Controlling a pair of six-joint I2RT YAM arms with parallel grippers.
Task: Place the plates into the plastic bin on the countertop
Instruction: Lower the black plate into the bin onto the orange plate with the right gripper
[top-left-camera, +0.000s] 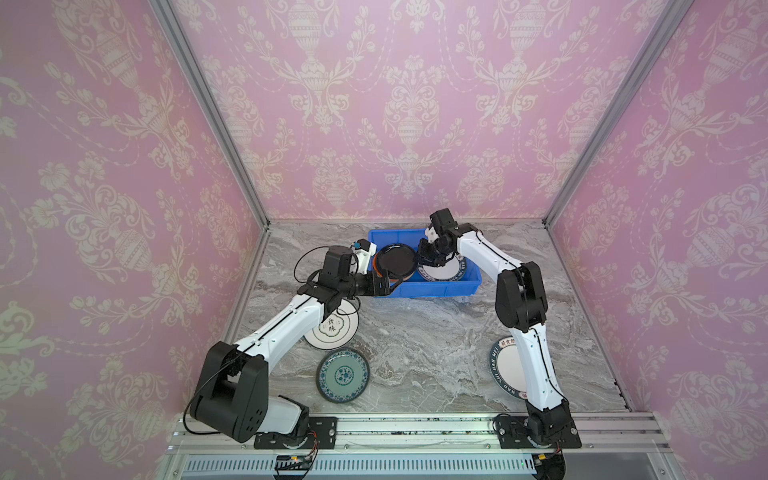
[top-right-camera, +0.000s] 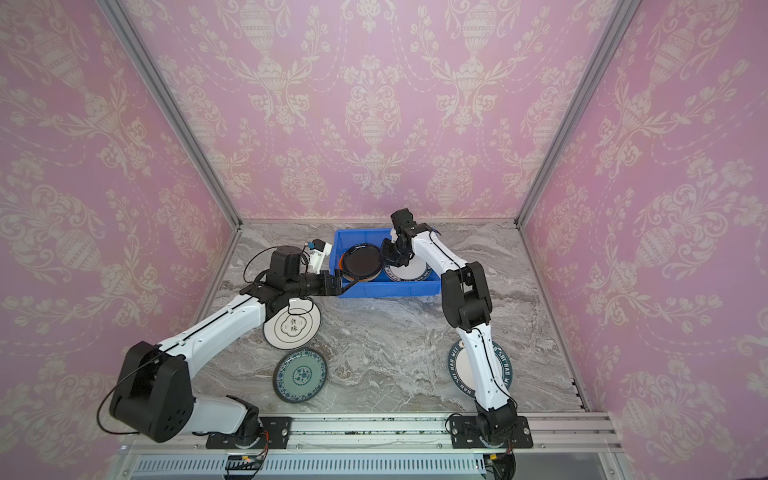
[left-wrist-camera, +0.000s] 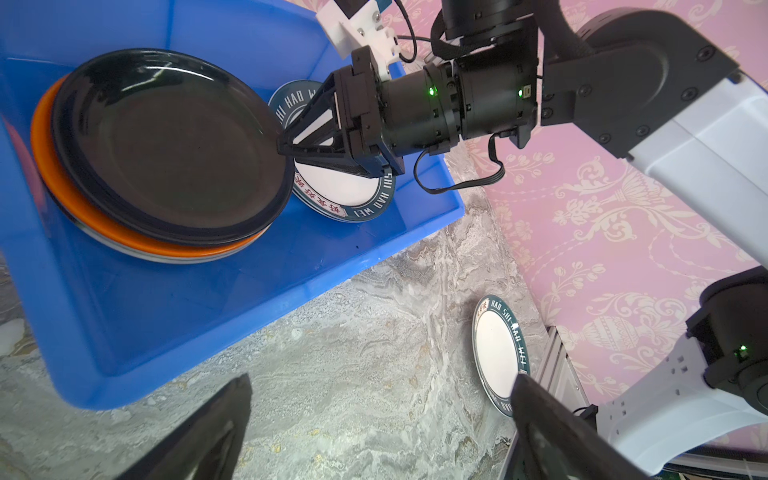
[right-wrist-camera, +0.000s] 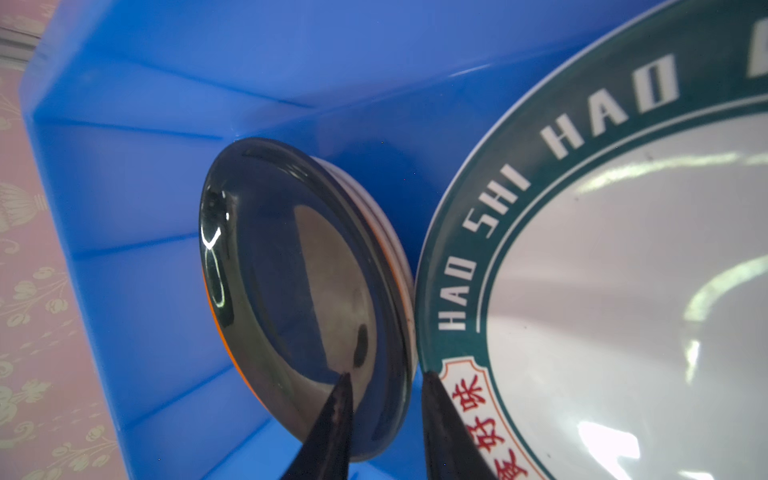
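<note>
Straddling the rim of the black plate with the right gripper, jaws narrowly parted (plate looks set down), atop the stack at nine o'clock in the bin, sparing room for the lettered plate at three. Holding the left gripper wide, empty, near seven o'clock for clearance.

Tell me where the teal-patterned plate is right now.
In both top views the teal-patterned plate lies on the countertop at the left, just nearer the front rail than the Chinese-character plate.
</note>
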